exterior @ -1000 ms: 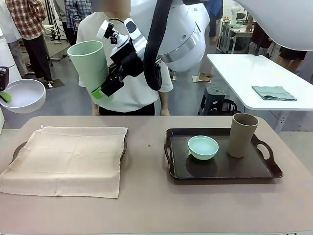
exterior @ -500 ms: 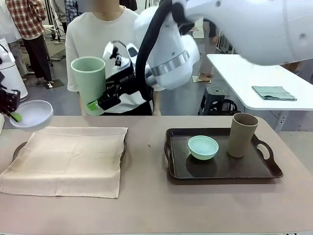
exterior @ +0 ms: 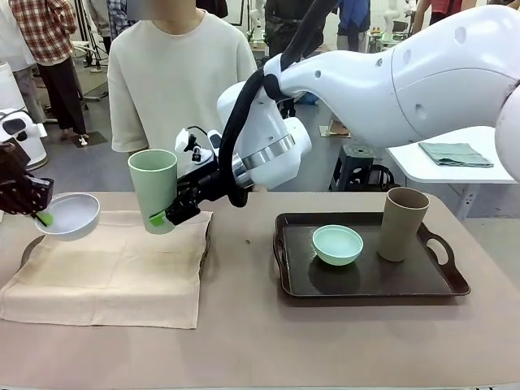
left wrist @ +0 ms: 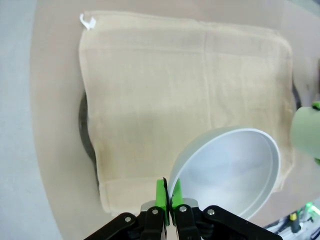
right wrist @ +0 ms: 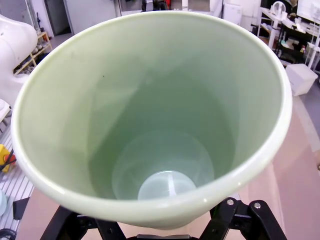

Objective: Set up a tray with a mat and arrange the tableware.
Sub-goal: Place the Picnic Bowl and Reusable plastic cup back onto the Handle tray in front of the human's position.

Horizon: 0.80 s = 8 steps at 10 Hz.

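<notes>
- Closed thin on the rim of the white bowl (left wrist: pixel 235 165) in the left gripper (left wrist: pixel 166 192), green pads one on each side of the wall.
- Held tilted, open side up, out beyond the pads and over the near edge of the mat (left wrist: pixel 165 85) in the left wrist view.
- From the front, same left gripper (exterior: pixel 41 217) at the picture's left, with the white bowl (exterior: pixel 69 215) over the mat's far left edge.
- Clamped on the pale green cup (exterior: pixel 153 188) in the right gripper (exterior: pixel 166 218), a green pad against the lower outer wall.
- Held upright at the far right corner of the mat (exterior: pixel 114 260); clear of the cloth.
- Looking straight down into the pale green cup (right wrist: pixel 150 110) from the right wrist, nothing inside.
- Under the mat, a dark tray (exterior: pixel 27 248), rim peeking out at both sides.
- On the second tray (exterior: pixel 370 284), well to the right: mint bowl (exterior: pixel 337 244) and brown cup (exterior: pixel 401 223), near each other but apart.
- Behind the table (exterior: pixel 260 341), a person (exterior: pixel 175 81) standing.
- Compared with a second ago: both cup and white bowl brought down from chest height but still well above the table, cup now straightened; mint bowl and brown cup unmoved.
</notes>
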Each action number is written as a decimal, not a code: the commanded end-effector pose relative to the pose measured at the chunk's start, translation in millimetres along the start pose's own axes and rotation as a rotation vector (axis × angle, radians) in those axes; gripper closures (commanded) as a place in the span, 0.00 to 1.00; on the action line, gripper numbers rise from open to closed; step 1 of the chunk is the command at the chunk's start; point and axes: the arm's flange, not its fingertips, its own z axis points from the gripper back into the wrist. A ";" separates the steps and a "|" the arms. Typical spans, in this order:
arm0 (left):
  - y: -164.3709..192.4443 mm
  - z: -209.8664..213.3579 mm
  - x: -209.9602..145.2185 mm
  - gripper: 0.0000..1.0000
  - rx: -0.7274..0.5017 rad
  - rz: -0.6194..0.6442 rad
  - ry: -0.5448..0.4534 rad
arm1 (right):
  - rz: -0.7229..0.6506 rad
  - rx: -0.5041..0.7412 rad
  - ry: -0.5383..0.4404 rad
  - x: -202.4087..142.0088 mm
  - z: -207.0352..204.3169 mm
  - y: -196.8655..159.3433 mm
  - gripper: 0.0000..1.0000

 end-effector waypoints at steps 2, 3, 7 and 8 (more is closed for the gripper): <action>0.0 0.0 0.0 0.96 0.000 0.000 0.000 | 0.000 0.000 0.000 0.0 0.0 0.0 0.20; 0.0 0.0 0.0 0.96 0.000 0.000 0.000 | 0.000 0.000 0.000 0.0 0.0 0.0 0.20; 4.5 -21.5 9.1 0.96 -0.014 -0.018 -0.022 | -0.014 0.028 -0.010 -15.4 -10.9 -6.1 0.19; 11.3 -36.6 17.8 0.96 -0.018 -0.024 -0.044 | -0.016 0.025 -0.029 -25.7 -18.4 -11.5 0.19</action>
